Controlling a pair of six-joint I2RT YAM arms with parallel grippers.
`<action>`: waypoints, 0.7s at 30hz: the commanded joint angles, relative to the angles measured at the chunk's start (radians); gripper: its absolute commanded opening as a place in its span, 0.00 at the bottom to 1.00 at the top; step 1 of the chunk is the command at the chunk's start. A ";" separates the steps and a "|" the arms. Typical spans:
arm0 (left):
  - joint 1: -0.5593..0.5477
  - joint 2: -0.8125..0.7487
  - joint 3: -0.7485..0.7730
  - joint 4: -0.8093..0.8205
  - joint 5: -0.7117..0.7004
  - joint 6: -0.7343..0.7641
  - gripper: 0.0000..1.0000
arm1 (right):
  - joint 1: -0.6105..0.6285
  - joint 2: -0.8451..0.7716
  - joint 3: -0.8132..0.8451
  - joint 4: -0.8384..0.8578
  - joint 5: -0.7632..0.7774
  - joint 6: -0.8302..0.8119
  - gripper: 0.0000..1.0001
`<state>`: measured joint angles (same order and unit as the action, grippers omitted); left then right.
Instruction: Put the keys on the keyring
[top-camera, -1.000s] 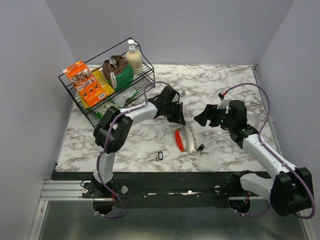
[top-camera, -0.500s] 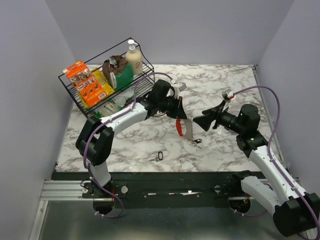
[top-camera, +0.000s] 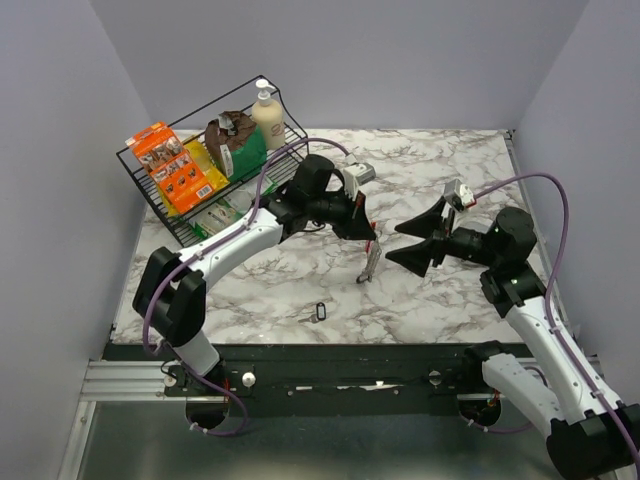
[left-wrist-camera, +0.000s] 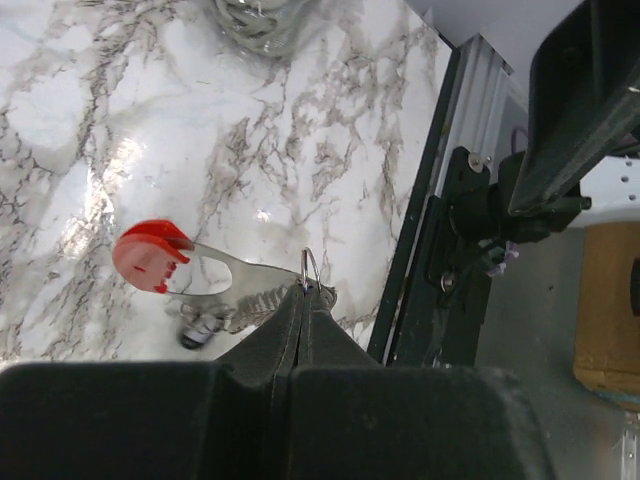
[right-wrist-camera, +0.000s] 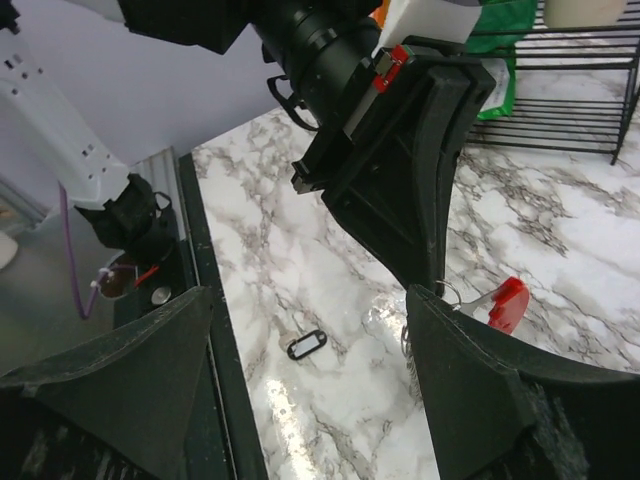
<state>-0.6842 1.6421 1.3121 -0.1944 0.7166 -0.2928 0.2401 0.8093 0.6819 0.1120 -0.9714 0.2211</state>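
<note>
My left gripper (top-camera: 366, 232) is shut on the keyring's thin metal ring (left-wrist-camera: 311, 272) and holds the keyring (top-camera: 371, 260) hanging above the table. In the left wrist view the red clip (left-wrist-camera: 148, 255), silvery chain (left-wrist-camera: 250, 300) and a small dark piece (left-wrist-camera: 195, 335) at its end hang by the shut gripper (left-wrist-camera: 303, 292). One key (top-camera: 321, 311), a dark oval with a pale centre, lies on the marble near the front edge. My right gripper (top-camera: 415, 240) is open and empty just right of the keyring. In the right wrist view its gripper (right-wrist-camera: 310, 295) frames the key (right-wrist-camera: 307, 345); the red clip (right-wrist-camera: 508, 303) is beside the right finger.
A black wire basket (top-camera: 150, 205) with snack packs and a soap bottle (top-camera: 267, 115) stands at the back left. The table's front edge and metal rail (top-camera: 300, 375) run just below the key. Purple walls close both sides.
My left gripper has taken hold of the keyring and lifted it off the table; it now hangs. My right gripper has risen with its fingers spread wide.
</note>
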 joint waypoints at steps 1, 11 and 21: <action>-0.028 -0.074 -0.017 -0.042 0.093 0.073 0.00 | -0.004 -0.006 0.031 0.012 -0.117 -0.031 0.86; -0.060 -0.200 -0.037 -0.071 0.142 0.113 0.00 | -0.004 0.034 0.067 0.015 -0.220 -0.032 0.72; -0.113 -0.249 -0.040 -0.074 0.119 0.172 0.00 | -0.005 0.063 0.070 0.069 -0.282 0.015 0.66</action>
<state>-0.7731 1.4242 1.2766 -0.2722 0.8196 -0.1669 0.2401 0.8604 0.7326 0.1177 -1.1919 0.2050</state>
